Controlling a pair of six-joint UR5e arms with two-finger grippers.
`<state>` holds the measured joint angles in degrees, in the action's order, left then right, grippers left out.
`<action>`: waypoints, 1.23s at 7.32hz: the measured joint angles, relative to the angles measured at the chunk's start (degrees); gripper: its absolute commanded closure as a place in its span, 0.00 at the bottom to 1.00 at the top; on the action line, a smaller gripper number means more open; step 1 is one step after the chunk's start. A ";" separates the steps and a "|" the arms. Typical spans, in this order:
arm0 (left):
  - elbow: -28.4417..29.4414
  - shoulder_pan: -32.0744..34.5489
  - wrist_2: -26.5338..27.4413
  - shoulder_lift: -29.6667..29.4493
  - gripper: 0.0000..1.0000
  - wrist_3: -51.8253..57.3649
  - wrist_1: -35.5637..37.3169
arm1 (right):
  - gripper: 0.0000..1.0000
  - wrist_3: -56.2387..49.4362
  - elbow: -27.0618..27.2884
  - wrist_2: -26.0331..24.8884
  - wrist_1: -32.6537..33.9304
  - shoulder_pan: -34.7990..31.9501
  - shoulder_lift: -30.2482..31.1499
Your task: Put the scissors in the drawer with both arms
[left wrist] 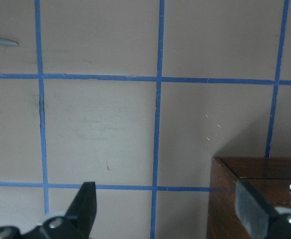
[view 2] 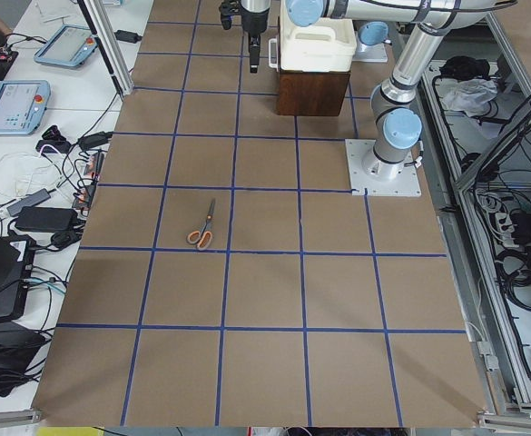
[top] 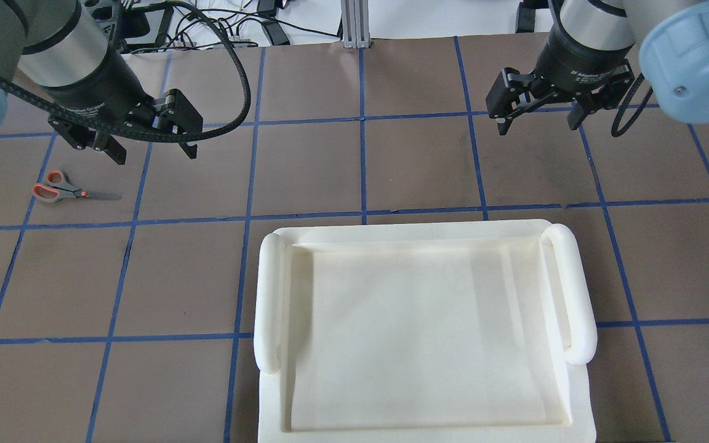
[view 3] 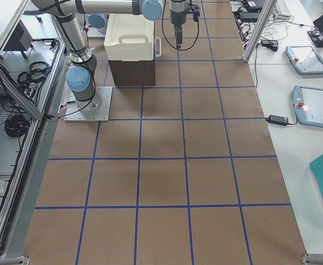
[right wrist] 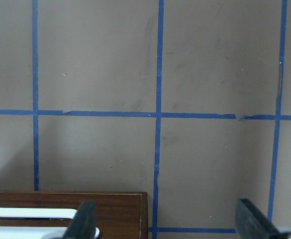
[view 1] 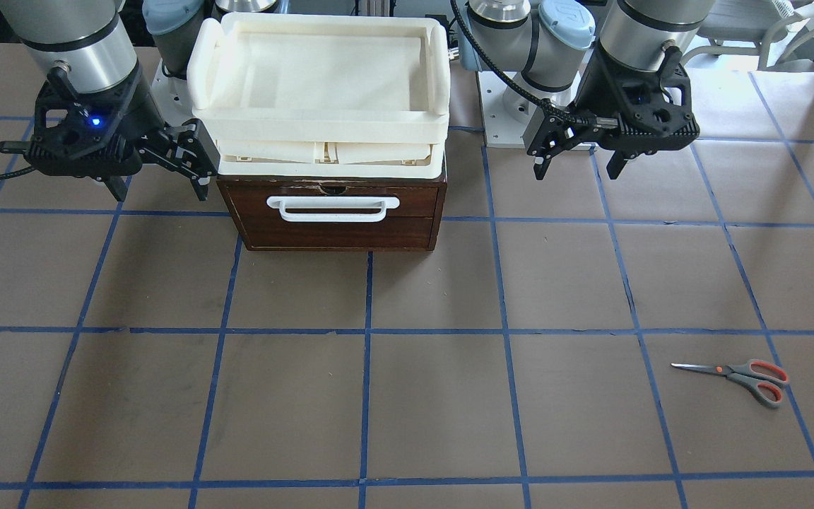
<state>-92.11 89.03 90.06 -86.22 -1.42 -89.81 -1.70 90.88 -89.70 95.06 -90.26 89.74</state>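
The scissors [view 1: 739, 375] lie flat on the brown table, blades shut; they also show in the overhead view [top: 65, 191] and the exterior left view [view 2: 203, 227], and a blade tip shows in the left wrist view [left wrist: 1, 41]. The dark-brown drawer [view 1: 336, 212] is pushed in, its white bar handle [view 1: 333, 207] facing away from the robot. My left gripper [view 1: 576, 170] [top: 154, 154] hangs open and empty above the table, between the drawer and the scissors. My right gripper [view 1: 161, 192] [top: 538, 125] is open and empty beside the drawer's other end.
Cream plastic trays [view 1: 319, 78] are stacked on top of the drawer box and hide it in the overhead view [top: 422, 320]. Blue tape lines grid the table. The drawer's corner shows in the left wrist view [left wrist: 257, 194] and the right wrist view [right wrist: 65, 214].
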 measured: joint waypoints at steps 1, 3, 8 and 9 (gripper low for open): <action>-0.34 0.00 -0.04 0.25 0.00 -0.03 -0.55 | 0.00 -0.06 0.00 -0.02 -0.13 0.00 0.01; -1.14 -0.04 -0.14 0.23 0.00 -0.06 -1.20 | 0.00 -0.82 0.00 0.87 -0.49 -0.11 -0.11; -2.93 -6.80 0.84 -2.58 0.00 32.39 -0.10 | 0.00 -24.81 -0.81 6.99 -0.76 -1.23 -6.20; -2.96 -10.69 1.12 -3.93 0.00 43.03 0.47 | 0.00 -31.53 -0.90 7.12 -0.68 -2.09 -7.11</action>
<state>-95.07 78.34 91.18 -90.15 41.62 -89.34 -33.23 89.97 -82.57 94.37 -92.35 82.63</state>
